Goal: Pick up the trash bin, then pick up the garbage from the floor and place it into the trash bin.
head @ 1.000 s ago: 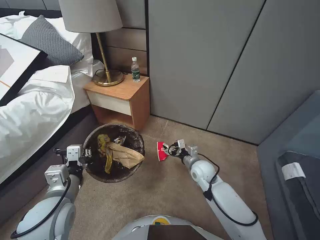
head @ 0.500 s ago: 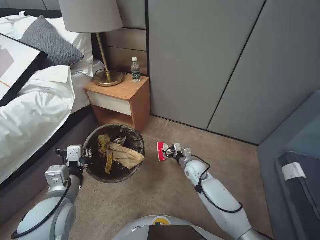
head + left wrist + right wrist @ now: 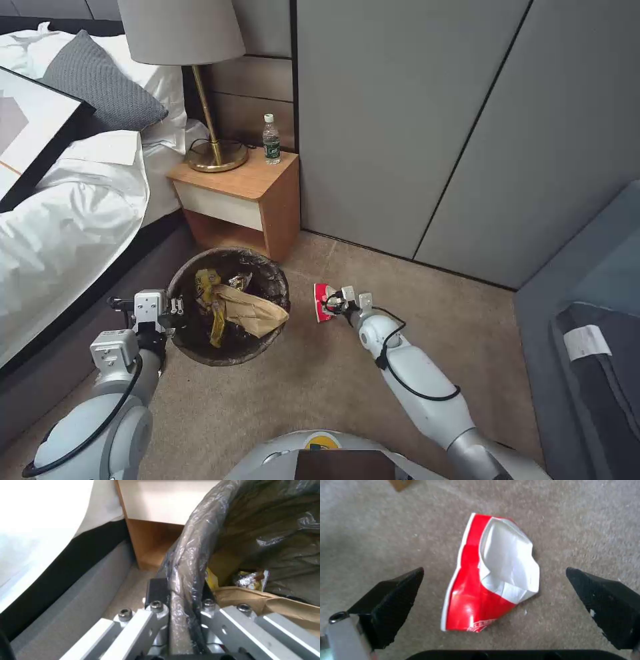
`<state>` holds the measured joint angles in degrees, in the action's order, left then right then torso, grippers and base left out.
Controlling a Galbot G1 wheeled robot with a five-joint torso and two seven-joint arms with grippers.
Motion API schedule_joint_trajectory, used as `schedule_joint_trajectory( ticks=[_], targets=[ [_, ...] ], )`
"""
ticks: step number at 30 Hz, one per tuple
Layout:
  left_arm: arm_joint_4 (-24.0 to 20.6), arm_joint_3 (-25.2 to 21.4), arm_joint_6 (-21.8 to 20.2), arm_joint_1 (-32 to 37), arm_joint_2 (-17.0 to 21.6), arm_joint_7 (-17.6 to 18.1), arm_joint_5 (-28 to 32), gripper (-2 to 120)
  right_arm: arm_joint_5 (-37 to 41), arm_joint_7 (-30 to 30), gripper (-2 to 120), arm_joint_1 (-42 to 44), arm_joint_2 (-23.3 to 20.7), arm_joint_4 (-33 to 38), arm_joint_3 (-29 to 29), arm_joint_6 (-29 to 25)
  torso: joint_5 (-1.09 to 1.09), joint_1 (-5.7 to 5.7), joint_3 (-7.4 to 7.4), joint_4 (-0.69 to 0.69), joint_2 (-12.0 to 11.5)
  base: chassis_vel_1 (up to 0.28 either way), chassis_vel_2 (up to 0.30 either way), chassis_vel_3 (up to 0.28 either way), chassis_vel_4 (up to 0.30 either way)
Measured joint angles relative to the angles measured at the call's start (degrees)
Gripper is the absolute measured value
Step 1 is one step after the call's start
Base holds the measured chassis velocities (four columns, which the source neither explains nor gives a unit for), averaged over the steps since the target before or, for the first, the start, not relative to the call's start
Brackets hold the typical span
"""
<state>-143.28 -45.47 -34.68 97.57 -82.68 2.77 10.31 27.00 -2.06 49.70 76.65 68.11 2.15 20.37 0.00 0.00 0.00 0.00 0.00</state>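
trash bin (image 3: 228, 307) left of cup (image 3: 323, 302) | nightstand (image 3: 235, 200) behind bin | wrappers (image 3: 212, 303) in bin

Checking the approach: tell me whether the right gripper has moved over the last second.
Yes. The right gripper has shifted left, toward the trash bin, lowering over the crushed cup on the carpet.

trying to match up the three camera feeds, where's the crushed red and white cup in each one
Head view: the crushed cup lies on the carpet right of the trash bin, just ahead of the open right hand.
Left wrist view: not in it; the left hand is shut on the bin's bagged rim.
Right wrist view: the cup lies at the middle, between the two black fingers.
Shared landmark: the beige carpet.
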Motion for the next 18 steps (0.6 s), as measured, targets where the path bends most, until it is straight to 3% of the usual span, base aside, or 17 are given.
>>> schedule_joint_trajectory(
  ticks=[18],
  targets=[
    [0.30,0.10,0.05,0.03,0.32,-0.04,0.02,4,-3.77,1.72,100,-7.99,4.07,-13.38,-0.38,-2.42,0.00,0.00,0.00,0.00,0.00,0.000,0.000,0.000,0.000]
  ],
)
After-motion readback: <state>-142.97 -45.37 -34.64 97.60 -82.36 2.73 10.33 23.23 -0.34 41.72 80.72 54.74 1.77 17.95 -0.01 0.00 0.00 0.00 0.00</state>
